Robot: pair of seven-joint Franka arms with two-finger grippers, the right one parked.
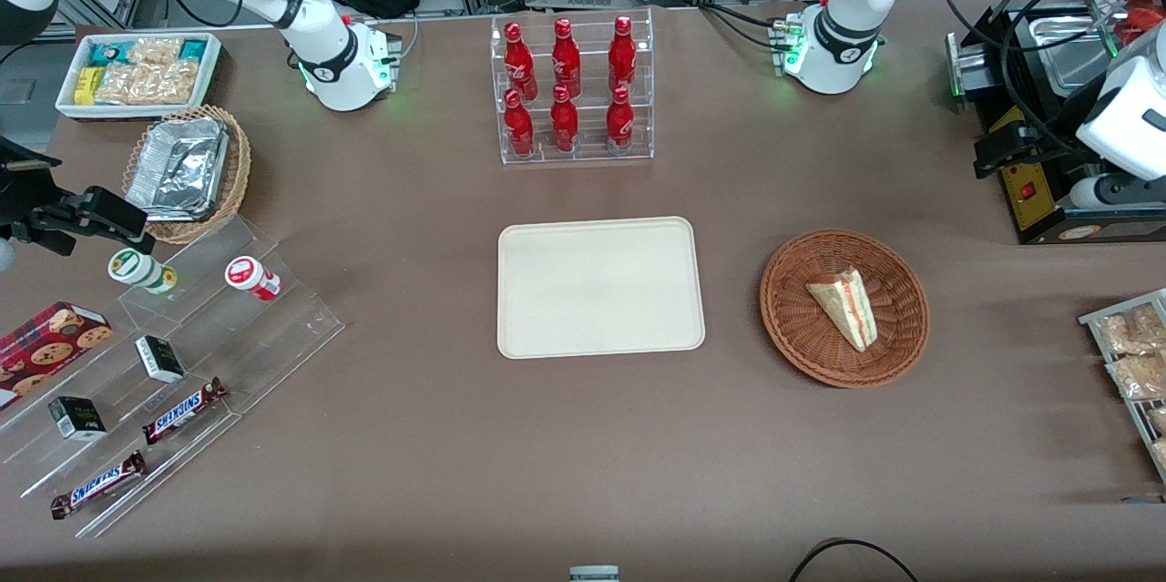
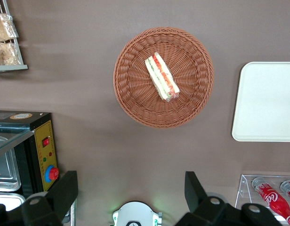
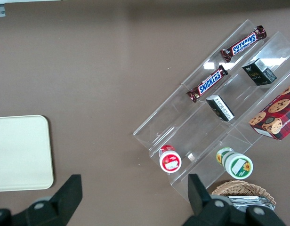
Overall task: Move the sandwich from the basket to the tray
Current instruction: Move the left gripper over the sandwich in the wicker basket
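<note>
Now the sandwich [image 2: 162, 77] lies in the basket [image 2: 131, 99] beside the tray [image 2: 267, 101], its long axis slanting across the basket's middle, while the claw [image 2: 131, 193] hangs open and empty high above the desk [image 2: 88, 28], well apart from it.

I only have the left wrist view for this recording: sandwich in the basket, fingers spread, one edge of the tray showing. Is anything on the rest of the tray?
Observer: No. The front view shows the whole tray with nothing on it. The sandwich lies in the basket beside it.
Operator: Where is the gripper relative to the basket?
Observer: The gripper hangs by the black appliance at the working arm's end of the table. It is farther from the front camera than the basket and not over it.
</note>
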